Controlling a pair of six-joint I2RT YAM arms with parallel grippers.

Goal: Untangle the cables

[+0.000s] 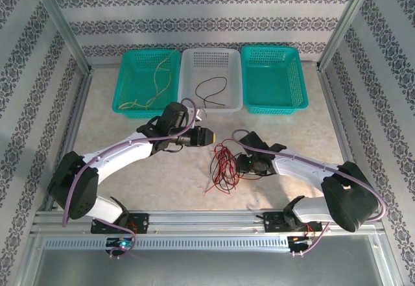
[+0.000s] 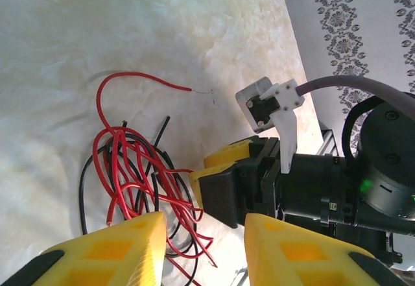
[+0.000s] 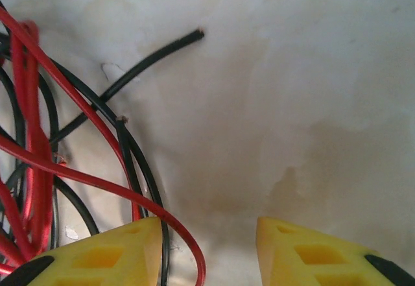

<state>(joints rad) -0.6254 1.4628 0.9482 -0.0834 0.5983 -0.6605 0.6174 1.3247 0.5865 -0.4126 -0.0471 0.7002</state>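
Tangle [image 1: 222, 163]: red and black cables, mid-table, between grippers.
Sorted: yellow cable [image 1: 159, 78] in teal basket [image 1: 122, 82], black cable [image 1: 212, 80] in white basket [image 1: 224, 52]; likely by colour.
Right gripper [image 3: 207, 227]: half open, red strand by one finger, likely lining up a pick.
Left gripper [image 1: 209, 135]: half open, empty, beside tangle.

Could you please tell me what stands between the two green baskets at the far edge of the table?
In the top view, the white basket stands between them, with a loose black cable lying in it.

Lab cell: aluminium frame [image 1: 194, 222], wallpapered panels [image 1: 207, 13]
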